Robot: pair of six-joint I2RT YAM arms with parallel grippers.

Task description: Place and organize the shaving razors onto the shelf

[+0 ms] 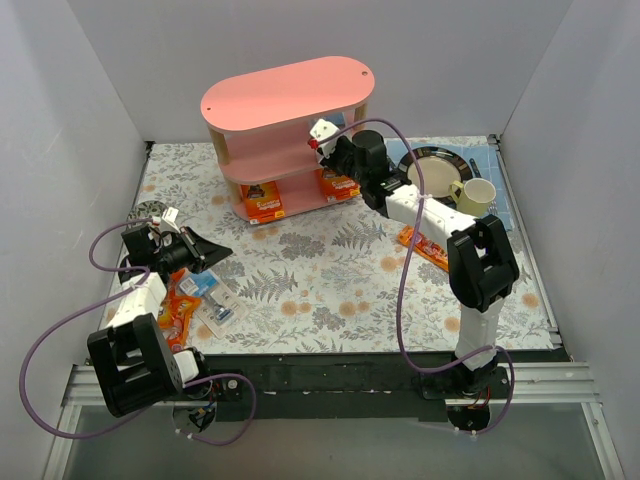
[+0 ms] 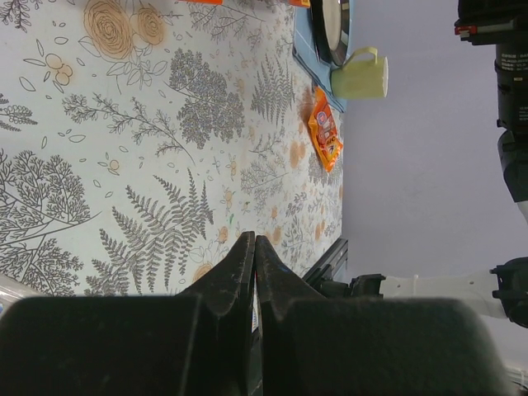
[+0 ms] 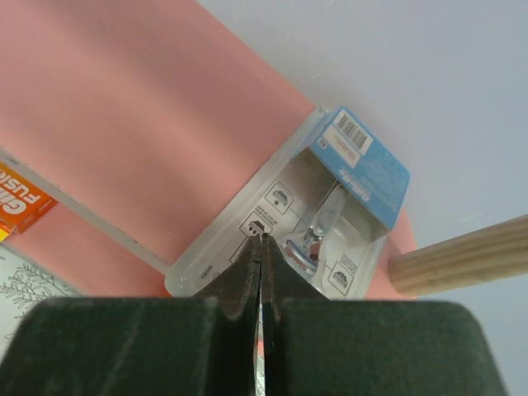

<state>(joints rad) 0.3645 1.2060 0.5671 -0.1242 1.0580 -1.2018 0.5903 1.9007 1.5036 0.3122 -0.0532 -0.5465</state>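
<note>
The pink shelf [image 1: 285,95] stands at the back. My right gripper [image 1: 322,138] is shut on a clear white-blue blister pack [image 3: 330,202] and holds it at the shelf's right end, at middle-tier height, against a pink board [image 3: 124,115] and next to a wooden post [image 3: 462,252]. Two orange cards [image 1: 265,202] [image 1: 338,184] stand on the bottom tier. My left gripper [image 1: 212,253] is shut with nothing seen in it, well above the cloth. Orange bags [image 1: 178,312] and a blister pack [image 1: 218,302] lie beside the left arm. Another orange bag [image 1: 424,246] lies under the right arm.
A dark plate [image 1: 432,165] and a pale yellow mug [image 1: 474,196] sit on a blue mat at the back right; both also show in the left wrist view, the mug [image 2: 363,76] next to the orange bag [image 2: 324,136]. Grey walls enclose the floral cloth [image 1: 320,270].
</note>
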